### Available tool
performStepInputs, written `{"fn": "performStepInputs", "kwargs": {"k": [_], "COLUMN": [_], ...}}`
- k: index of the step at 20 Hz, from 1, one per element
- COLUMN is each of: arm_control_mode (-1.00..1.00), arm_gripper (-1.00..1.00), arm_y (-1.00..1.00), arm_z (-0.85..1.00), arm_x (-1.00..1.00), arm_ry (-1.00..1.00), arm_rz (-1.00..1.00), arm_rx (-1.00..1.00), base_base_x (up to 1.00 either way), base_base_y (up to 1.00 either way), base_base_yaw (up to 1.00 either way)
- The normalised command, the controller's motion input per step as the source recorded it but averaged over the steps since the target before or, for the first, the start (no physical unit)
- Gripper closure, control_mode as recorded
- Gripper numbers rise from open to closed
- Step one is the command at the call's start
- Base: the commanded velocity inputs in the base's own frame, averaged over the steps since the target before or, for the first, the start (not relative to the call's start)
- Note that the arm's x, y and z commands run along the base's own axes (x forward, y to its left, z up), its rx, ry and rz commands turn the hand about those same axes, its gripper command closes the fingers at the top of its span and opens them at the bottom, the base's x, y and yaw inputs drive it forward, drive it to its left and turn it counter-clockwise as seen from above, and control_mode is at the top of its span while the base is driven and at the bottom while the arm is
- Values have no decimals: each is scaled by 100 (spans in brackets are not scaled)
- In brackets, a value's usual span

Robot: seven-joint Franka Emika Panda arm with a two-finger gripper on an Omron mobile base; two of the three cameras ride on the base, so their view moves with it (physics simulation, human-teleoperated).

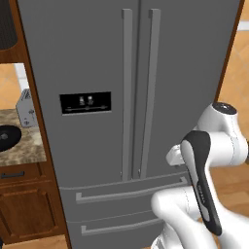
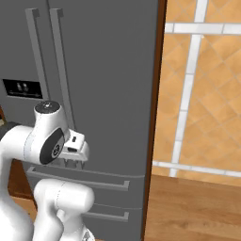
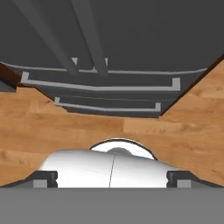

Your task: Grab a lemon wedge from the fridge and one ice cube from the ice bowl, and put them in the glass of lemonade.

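- The fridge (image 1: 97,58) is tall, grey steel, doors shut, with a black dispenser panel (image 1: 85,103).
- Its long handles (image 1: 127,92) run vertically.
- The gripper (image 2: 73,162) points down, jaws spread wide, holding nothing.

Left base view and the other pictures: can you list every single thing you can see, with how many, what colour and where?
fridge: one, grey steel, doors shut, fills the middle.
door handles: two, grey, long and upright, side by side at the door seam.
dispenser panel: one, black, on the left door.
drawers: two, grey, below the doors.
toaster: one, grey, on the counter left of the fridge.
ice bowl: one, black, on that counter, in front of the toaster.
cabinet: one, brown wood, under the counter.
gripper: one, white, fingers apart, nothing between them.
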Motion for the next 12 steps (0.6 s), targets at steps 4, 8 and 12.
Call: {"fn": "performStepInputs", "kwargs": {"k": [4, 8, 12], "arm_control_mode": [-100, -100, -100], "arm_gripper": [-100, -100, -100], "arm_y": [-4, 0, 3], "arm_z": [0, 0, -9], "arm_x": [0, 1, -29], "arm_ry": [-8, 0, 0], "arm_rz": [0, 0, 0], "arm_rx": [0, 0, 0], "base_base_x": [0, 0, 0], "base_base_y": [0, 0, 0], "base_base_yaw": [0, 0, 0]}}
